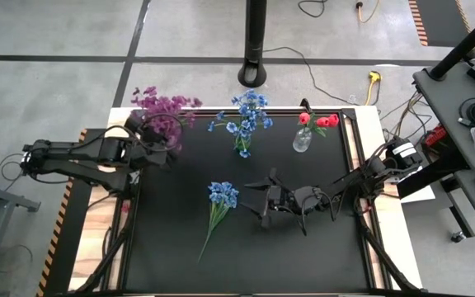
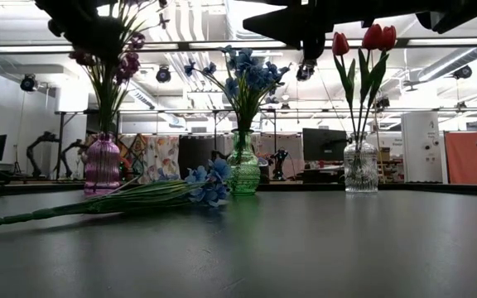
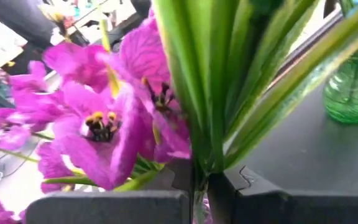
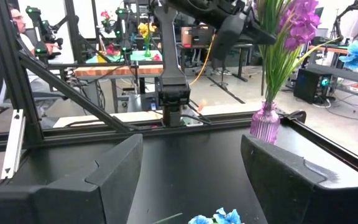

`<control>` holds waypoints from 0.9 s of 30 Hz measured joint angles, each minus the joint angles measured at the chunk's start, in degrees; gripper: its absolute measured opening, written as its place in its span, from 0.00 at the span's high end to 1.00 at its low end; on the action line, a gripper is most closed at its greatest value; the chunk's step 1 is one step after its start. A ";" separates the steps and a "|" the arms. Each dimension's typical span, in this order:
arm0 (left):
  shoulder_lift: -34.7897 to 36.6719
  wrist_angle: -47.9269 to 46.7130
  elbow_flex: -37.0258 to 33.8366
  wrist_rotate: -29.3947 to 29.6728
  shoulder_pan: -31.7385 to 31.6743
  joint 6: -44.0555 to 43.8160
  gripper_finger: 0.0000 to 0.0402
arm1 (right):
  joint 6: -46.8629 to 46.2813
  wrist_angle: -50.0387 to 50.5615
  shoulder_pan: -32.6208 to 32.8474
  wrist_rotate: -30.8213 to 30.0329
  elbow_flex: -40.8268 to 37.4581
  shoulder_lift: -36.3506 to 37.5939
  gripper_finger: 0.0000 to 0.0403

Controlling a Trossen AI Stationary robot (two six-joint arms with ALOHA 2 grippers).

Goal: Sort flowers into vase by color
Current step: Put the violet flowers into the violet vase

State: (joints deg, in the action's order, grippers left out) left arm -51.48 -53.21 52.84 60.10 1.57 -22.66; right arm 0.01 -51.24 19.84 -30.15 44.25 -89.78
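Left gripper [image 1: 157, 142] clamped on purple stems [image 3: 210, 93] over purple vase [image 2: 102, 165], far left corner. Right gripper [image 1: 258, 202] spread above blue spray [image 1: 219, 200] mid-table. Next: release, then pickup.

- No text, label, brand, number or sign can be read in any of the four views.
- The screens and equipment in the room behind the black counter [image 2: 321, 248] are too far off to show any lettering.
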 joint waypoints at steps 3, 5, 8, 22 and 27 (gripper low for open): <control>0.04 0.00 -0.02 0.89 0.02 -0.36 0.99 | 0.00 0.02 0.00 0.01 0.00 0.00 0.34; 0.04 0.00 -0.07 0.89 0.02 -1.05 0.99 | 0.00 0.02 0.00 0.02 0.00 0.00 0.34; 0.02 0.02 -0.12 1.62 0.02 -3.25 0.99 | 0.00 0.04 0.00 0.02 0.00 0.00 0.34; 0.17 0.28 -4.12 5.33 0.02 -11.35 0.99 | 0.00 0.48 0.00 0.04 0.00 0.00 0.34; 0.19 0.57 -5.01 6.03 0.02 -13.54 0.99 | 0.00 0.48 0.00 0.04 0.00 0.00 0.34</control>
State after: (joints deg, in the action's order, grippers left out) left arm -51.29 -52.64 47.83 66.13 1.58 -36.20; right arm 0.01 -50.76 19.84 -30.11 44.25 -89.78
